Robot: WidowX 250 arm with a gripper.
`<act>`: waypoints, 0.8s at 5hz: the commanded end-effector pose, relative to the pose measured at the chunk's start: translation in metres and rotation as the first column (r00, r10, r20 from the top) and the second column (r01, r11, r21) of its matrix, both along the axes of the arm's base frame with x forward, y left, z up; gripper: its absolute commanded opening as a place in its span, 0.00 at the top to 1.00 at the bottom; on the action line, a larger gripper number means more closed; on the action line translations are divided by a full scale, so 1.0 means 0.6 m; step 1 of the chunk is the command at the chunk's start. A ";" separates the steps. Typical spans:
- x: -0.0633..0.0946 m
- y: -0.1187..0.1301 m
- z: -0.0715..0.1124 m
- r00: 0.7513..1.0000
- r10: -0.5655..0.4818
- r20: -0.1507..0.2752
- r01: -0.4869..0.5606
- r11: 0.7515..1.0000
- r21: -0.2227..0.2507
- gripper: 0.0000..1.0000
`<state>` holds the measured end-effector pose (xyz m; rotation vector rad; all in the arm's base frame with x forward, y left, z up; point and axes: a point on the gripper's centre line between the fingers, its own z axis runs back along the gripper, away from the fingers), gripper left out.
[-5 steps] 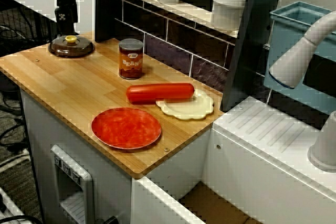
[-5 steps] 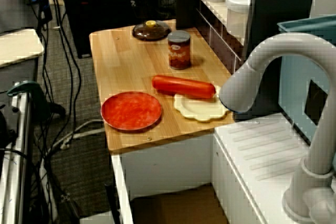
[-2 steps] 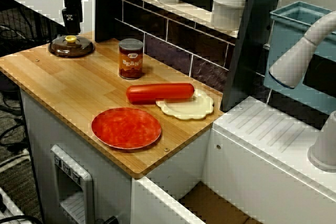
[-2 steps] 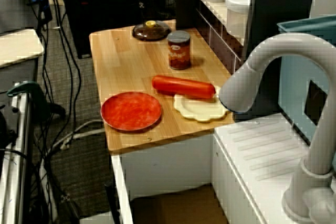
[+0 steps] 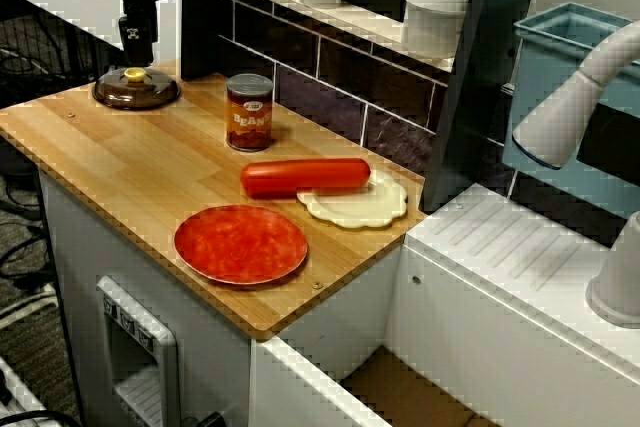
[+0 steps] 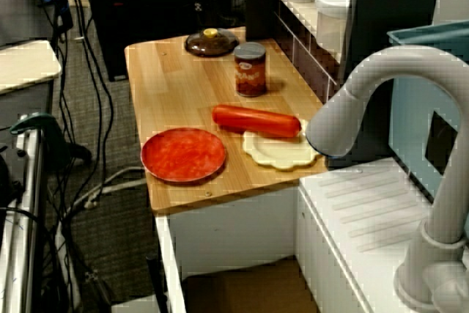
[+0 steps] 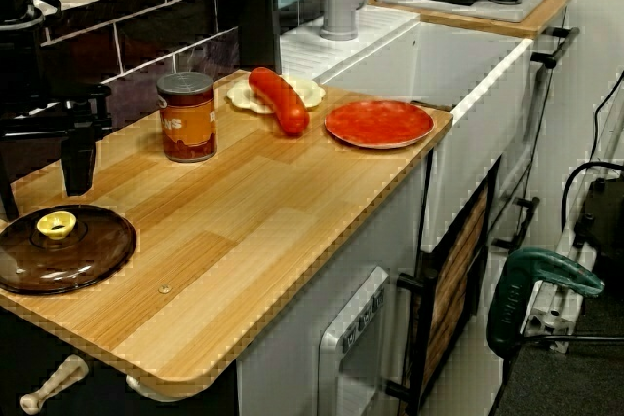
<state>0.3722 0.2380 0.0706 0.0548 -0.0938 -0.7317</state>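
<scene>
above the brown lid [image 7: 63, 248] — gripper [image 7: 41, 180] hovers, jaws spread, not touching.

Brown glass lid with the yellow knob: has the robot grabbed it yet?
Not yet. Done: the black end effector is above the round brown glass lid. In hand: nothing; its fingers are open over the yellow knob, not touching. Left: probably closing on the knob and lifting; the lid lies flat on the wooden counter.

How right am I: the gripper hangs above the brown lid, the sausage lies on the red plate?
Wrong plate: the side view shows the sausage resting on the cream plate, apart from the red plate. The gripper does hang above the brown lid.
</scene>
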 end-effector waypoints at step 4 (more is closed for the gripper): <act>-0.003 -0.004 0.010 0.999 -0.027 0.020 0.026 0.998 0.061 0.00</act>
